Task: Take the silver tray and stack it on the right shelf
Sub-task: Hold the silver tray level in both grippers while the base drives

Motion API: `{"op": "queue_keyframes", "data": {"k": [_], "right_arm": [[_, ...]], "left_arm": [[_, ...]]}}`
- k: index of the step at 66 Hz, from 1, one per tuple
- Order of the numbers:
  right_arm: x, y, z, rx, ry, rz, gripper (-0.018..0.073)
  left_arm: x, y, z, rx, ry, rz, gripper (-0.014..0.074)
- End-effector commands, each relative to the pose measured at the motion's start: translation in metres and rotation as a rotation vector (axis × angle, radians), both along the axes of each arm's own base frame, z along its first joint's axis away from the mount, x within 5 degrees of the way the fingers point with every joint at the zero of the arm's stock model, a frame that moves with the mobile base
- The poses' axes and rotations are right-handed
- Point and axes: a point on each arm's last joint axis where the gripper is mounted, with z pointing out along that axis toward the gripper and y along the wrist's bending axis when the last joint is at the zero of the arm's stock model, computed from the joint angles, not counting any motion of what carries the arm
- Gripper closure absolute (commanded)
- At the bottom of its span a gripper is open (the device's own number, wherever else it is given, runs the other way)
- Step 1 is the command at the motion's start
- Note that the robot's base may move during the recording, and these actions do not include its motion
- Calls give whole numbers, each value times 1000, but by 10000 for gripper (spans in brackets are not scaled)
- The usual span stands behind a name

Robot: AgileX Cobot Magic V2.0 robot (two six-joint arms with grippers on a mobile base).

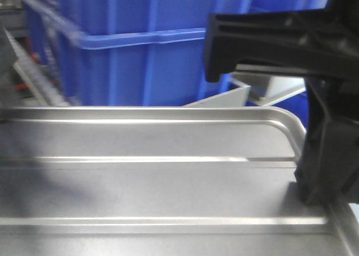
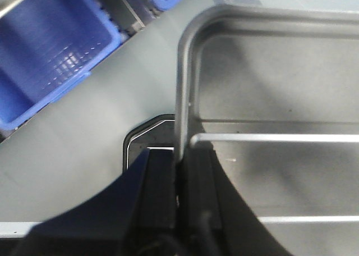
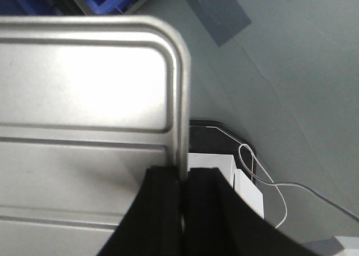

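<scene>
The silver tray (image 1: pixel 157 183) fills the lower half of the front view, with a shiny floor, two long raised ridges and a rounded far right corner. My left gripper (image 2: pixel 178 160) is shut on its left rim, one finger inside and one outside. My right gripper (image 3: pixel 182 177) is shut on its right rim the same way, and shows in the front view (image 1: pixel 314 191) as a black block at the tray's right edge. The tray (image 2: pixel 269 87) (image 3: pixel 84 82) hangs level between them above the grey floor. A blurred slanted steel rack rail (image 1: pixel 36 76) with red bits shows at far left.
Large blue plastic crates (image 1: pixel 140 48) stand close behind the tray. A blue crate (image 2: pixel 45 54) also sits at the upper left of the left wrist view. A white box with a loose cable (image 3: pixel 247 188) lies below the right rim. A steel angle piece (image 1: pixel 224 99) shows beyond the tray.
</scene>
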Motion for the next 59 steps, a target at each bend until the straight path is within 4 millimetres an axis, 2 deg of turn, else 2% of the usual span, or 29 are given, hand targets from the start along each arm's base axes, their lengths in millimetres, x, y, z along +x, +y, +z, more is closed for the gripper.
{"op": "queue_keyframes", "data": {"k": [1,59], "right_arm": [[2,-10,11,-44,-45,-9,496],[2,-10,11,-44,-45,-9,496]], "left_arm": [[1,7,8,48,-30,-2,695],[0,7,8,48,-29,-2,694]]}}
